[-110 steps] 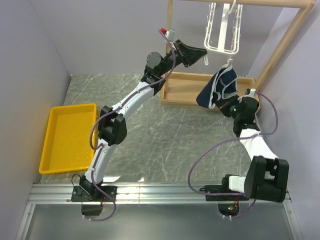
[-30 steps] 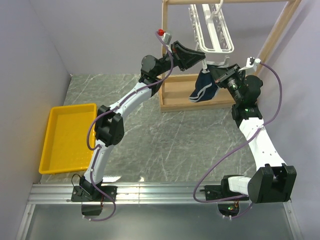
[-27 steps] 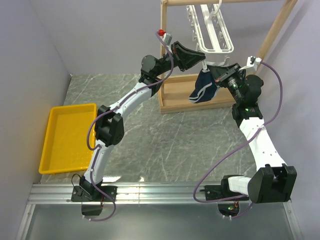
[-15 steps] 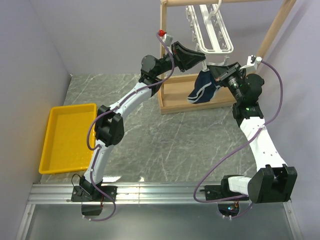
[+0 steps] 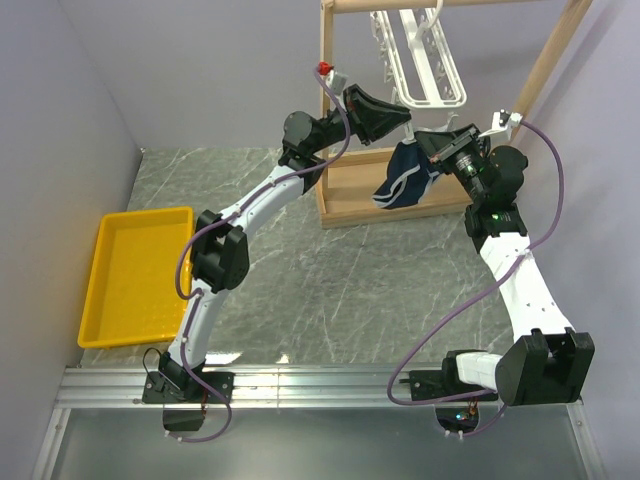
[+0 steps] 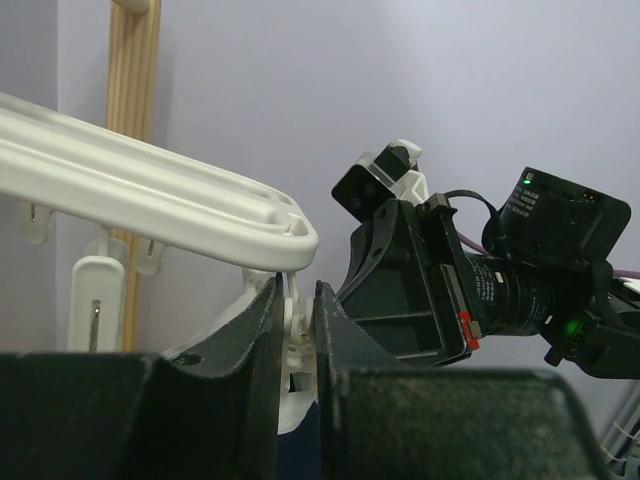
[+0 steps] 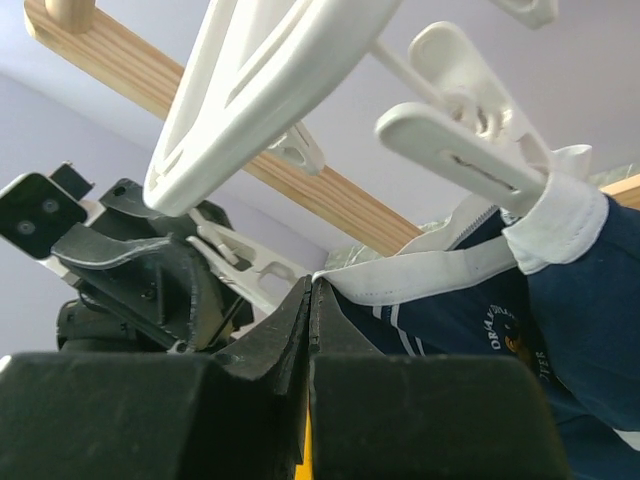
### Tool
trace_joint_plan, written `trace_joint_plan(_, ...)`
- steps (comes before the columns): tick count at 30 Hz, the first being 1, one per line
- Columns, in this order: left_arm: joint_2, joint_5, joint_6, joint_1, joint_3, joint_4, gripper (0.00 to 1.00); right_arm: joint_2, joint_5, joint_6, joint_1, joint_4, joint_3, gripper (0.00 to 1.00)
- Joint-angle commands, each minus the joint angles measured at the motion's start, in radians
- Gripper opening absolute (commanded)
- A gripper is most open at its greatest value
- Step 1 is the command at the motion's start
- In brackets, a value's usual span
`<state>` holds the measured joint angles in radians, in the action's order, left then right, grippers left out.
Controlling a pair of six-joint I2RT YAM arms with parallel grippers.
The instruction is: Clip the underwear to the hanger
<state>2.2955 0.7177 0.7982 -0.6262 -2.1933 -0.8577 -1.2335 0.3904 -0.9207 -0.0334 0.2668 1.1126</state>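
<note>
The navy underwear with white trim hangs below the white hanger, which hangs from the wooden rack. One hanger clip grips the white waistband in the right wrist view. My right gripper is shut on the waistband's free corner, next to the left gripper. My left gripper is shut on a white hanger clip, squeezing it, with navy fabric just below. In the top view the two grippers, left and right, meet under the hanger.
A light wooden rack with a tray base stands at the back. A yellow bin sits at the left on the marble table. Walls close in at left and right.
Since 3.7 s ago my right gripper has raised the underwear up and left to the hanger, and the rack and hanger have shifted. Over the last second the underwear edged slightly left.
</note>
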Motion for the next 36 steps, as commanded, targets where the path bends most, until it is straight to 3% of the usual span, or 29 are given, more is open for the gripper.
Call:
trace_joint_plan(1,0.022,0.131,0.006,-0.023,-0.008,-0.029,0.00,0.002,0.013,-0.018,-0.008,0.026,0.059,0.00)
trace_joint_plan(36,0.030,0.157,0.024,-0.033,-0.002,-0.078,0.00,-0.024,0.007,-0.102,-0.008,0.011,0.081,0.00)
